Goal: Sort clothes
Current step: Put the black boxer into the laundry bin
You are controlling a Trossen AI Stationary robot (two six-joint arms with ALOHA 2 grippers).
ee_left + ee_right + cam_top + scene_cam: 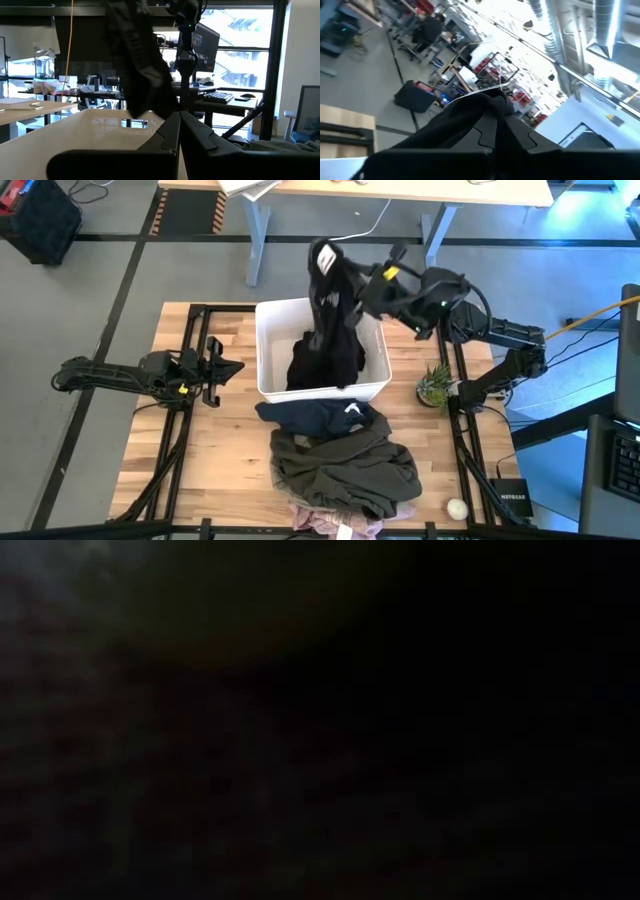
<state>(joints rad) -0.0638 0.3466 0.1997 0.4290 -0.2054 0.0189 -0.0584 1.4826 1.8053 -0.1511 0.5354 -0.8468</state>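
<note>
A black garment (328, 330) hangs from my right gripper (332, 262) above the white bin (272, 340); its lower end sits bunched inside the bin. It also shows in the left wrist view (137, 65). On the table near the bin lie a navy garment (320, 418), an olive-khaki garment (345, 470) on top of it, and a pink one (330, 525) at the near edge. My left gripper (235, 367) is shut and empty, left of the bin. My right gripper pinches the black garment's upper end (487, 107) between its two fingers, a bunched fold of cloth. The garment hangs below the fingers, and its lower end (325, 365) rests in the bin.
A small potted plant (436, 385) stands right of the bin. A white ball (457, 508) lies near the table's near right corner. The low view is dark and shows nothing. Bare wood lies between my left gripper and the clothes pile.
</note>
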